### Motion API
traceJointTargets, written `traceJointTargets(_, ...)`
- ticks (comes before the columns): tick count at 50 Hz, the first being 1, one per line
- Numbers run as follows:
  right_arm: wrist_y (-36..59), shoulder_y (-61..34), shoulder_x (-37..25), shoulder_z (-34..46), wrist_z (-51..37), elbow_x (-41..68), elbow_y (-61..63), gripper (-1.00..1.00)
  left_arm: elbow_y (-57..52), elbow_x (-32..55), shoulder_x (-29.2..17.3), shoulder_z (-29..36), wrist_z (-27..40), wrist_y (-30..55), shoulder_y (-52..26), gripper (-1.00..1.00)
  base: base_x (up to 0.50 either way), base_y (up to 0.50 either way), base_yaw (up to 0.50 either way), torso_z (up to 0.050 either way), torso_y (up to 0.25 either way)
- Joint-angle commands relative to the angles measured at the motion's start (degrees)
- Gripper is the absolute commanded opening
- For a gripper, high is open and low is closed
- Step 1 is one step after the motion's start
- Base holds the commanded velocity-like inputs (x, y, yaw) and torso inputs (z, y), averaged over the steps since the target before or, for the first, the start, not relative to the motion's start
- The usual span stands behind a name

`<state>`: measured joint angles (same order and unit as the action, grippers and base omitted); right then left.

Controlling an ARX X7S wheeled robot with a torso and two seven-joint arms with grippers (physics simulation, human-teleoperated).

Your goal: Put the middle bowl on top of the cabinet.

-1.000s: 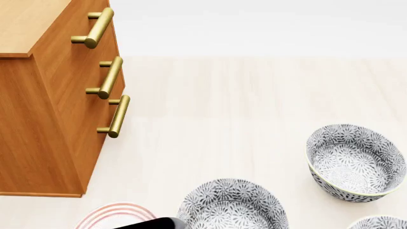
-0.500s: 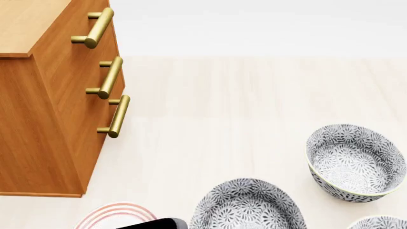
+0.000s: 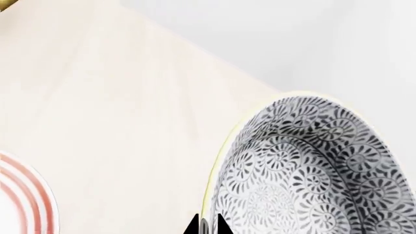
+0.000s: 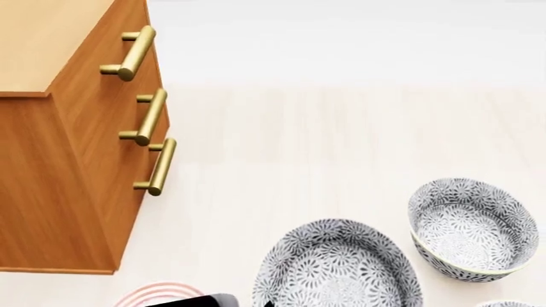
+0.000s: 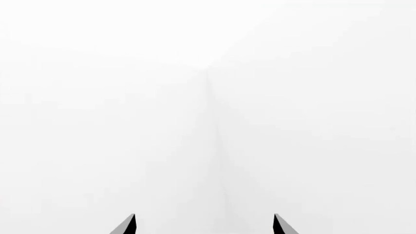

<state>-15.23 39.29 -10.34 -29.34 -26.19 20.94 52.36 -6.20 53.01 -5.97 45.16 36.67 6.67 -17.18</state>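
Observation:
The middle bowl (image 4: 337, 265), deep and white with a grey-black floral pattern and a pale yellow rim, is low in the head view and fills the left wrist view (image 3: 305, 170). My left gripper (image 3: 206, 227) is shut on its rim, one fingertip on each side of the wall. Only a dark part of the left arm (image 4: 201, 300) shows in the head view. The orange-brown cabinet (image 4: 60, 179) stands at the left, with brass handles and a flat light top (image 4: 43, 45). My right gripper (image 5: 204, 225) is open with nothing between its fingers, facing a blank white background.
A second patterned bowl (image 4: 474, 230) sits to the right of the held one, and a third bowl's rim (image 4: 509, 304) shows at the bottom right edge. A white plate with red rings (image 4: 158, 295) lies below the cabinet's front corner; it also shows in the left wrist view (image 3: 23, 195).
The held bowl has shifted right and now looks larger and higher in the head view. The cabinet and the right-hand bowl sit slightly lower in the picture, so the view has moved.

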Motion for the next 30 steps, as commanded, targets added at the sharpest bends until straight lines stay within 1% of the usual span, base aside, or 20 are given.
traceJointTargets(1,-0.08,0.20,0.29,-0.08,0.06,-0.02,0.29,1.00,-1.75,-0.83,-0.61,0.68,-0.74,-1.60,-0.16,-1.00,0.00,0.00,0.00,0.044,0.164)
traceJointTargets(10,-0.17,0.32,0.49,-0.19,0.14,0.02,0.41,1.00,-4.98,-1.89,-1.70,1.84,0.46,-1.34,-0.17,-1.00,0.00,0.00,0.00,0.044,0.179)
traceJointTargets(30,0.39,-0.39,0.32,0.54,-0.04,-0.69,0.54,1.00,-15.90,-3.37,-4.57,3.61,4.42,0.64,-1.45,-1.00,0.00,0.00,0.00,0.041,0.227)
